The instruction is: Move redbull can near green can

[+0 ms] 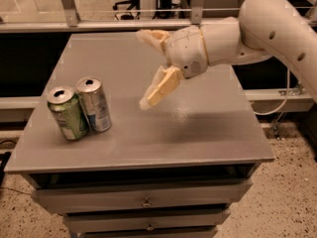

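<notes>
no legible text anywhere; tool spread wide above table

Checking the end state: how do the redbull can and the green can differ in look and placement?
The redbull can is slimmer; the green can is wider. The redbull can is silver with blue patches, the green can green with pale marks. The redbull can stands nearer the pincer, the green can farther. Both stand upright on the table, side by side, silver tops up. The pincer hangs open above the table, apart from both.
</notes>
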Tool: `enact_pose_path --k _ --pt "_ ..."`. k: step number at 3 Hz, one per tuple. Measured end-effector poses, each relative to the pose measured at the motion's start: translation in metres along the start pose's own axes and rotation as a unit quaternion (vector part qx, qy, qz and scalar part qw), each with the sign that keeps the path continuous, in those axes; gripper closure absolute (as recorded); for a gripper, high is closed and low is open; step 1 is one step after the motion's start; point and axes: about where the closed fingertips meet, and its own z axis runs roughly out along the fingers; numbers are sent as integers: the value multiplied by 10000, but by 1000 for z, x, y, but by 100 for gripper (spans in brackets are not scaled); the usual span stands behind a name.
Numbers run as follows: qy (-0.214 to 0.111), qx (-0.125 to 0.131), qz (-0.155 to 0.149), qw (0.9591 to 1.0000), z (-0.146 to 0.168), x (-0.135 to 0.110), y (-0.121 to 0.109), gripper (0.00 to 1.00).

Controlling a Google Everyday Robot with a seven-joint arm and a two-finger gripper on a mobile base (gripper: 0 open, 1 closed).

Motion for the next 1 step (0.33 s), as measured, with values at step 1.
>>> enact_pose_path --k 1 --pt "80 303 74 9995 -31 8 0 0"
